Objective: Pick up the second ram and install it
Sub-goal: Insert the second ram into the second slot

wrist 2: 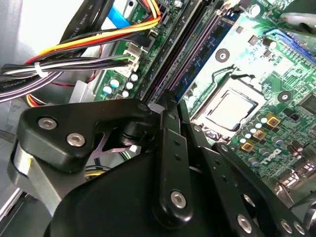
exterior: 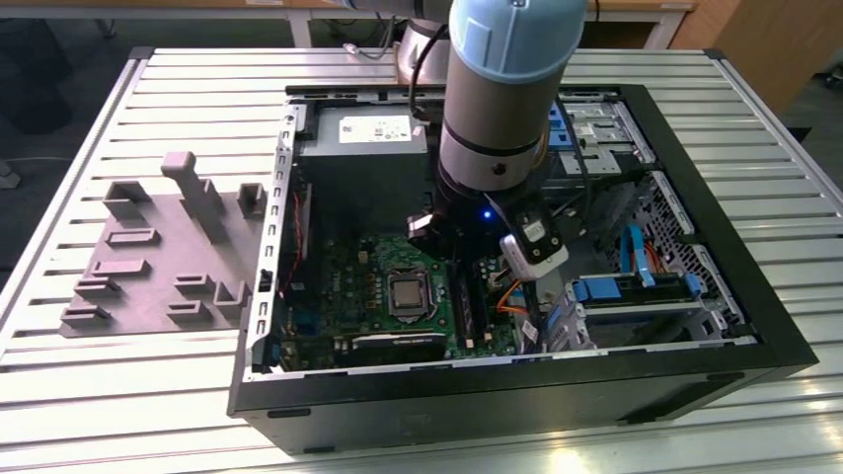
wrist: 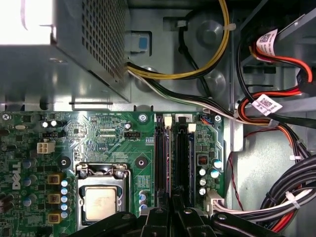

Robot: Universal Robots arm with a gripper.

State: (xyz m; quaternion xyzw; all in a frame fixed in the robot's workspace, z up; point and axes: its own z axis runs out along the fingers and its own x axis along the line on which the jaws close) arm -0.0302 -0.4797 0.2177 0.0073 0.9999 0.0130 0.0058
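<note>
In both wrist views my gripper hangs low over the green motherboard, at the near end of the two long black memory slots. Its fingers are almost closed, most likely on something thin. A dark strip stands along the slot on the cable side, in line with the fingertips. It looks like the second ram, but I cannot tell it apart from the slot with certainty. In the exterior view the arm's wrist covers that spot inside the open computer case.
The processor socket lies beside the slots. Bundled cables and the power supply box crowd the other sides. In the exterior view a grey fixture plate with blocks lies on the slatted table at the exterior view's left.
</note>
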